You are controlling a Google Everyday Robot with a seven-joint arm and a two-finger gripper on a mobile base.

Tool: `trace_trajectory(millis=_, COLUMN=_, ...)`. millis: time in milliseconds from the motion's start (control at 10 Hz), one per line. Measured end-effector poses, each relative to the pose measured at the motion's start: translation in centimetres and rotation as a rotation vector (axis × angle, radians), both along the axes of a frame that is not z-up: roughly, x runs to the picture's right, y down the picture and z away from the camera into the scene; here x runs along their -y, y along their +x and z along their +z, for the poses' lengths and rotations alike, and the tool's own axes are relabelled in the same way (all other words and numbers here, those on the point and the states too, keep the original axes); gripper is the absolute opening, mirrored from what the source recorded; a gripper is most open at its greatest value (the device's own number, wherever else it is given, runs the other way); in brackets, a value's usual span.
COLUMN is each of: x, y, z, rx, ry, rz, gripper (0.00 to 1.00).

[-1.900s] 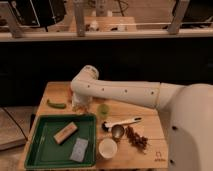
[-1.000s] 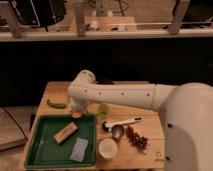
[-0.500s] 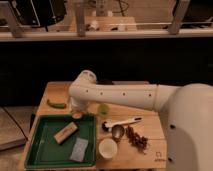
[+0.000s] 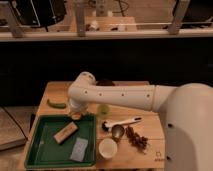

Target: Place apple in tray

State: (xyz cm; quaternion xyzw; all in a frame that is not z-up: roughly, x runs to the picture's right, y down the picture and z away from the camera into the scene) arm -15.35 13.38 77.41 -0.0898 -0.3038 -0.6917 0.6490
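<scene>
The apple point(image 4: 103, 109) is small and green. It sits on the wooden table just right of the tray's far right corner. The green tray point(image 4: 46, 148) lies at the front left of the table. My gripper point(image 4: 76, 114) hangs below the white arm's wrist, over the tray's far edge, just left of the apple. The arm hides most of it, and I see nothing held in it.
The tray holds a brown bar point(image 4: 66, 132) and a blue-grey packet point(image 4: 80, 149). A green chilli point(image 4: 56, 104) lies behind the tray. A white cup point(image 4: 107, 148), metal measuring spoons point(image 4: 120, 125) and dried red chillies point(image 4: 136, 139) are right of the tray.
The arm's wrist has dropped a little and shifted left toward the tray's far edge since the earliest frame. It has barely moved in the last second. The apple has not moved.
</scene>
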Motion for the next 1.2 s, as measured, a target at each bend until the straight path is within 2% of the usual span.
trace_trajectory(millis=200, x=-0.1, y=0.0, z=-0.3, rx=0.001, ry=0.004, rz=-0.007, gripper=0.04)
trace_trajectory(millis=500, x=-0.8, y=0.1, z=-2.6, rx=-0.002, ry=-0.007, rz=-0.011, gripper=0.04)
trace_trajectory(millis=800, x=-1.0, y=0.0, z=-3.2, rx=0.006, ry=-0.023, rz=-0.023, gripper=0.04)
trace_trajectory(millis=1200, x=-2.1, y=-0.8, z=-3.5, rx=0.026, ry=-0.107, rz=-0.074, gripper=0.04)
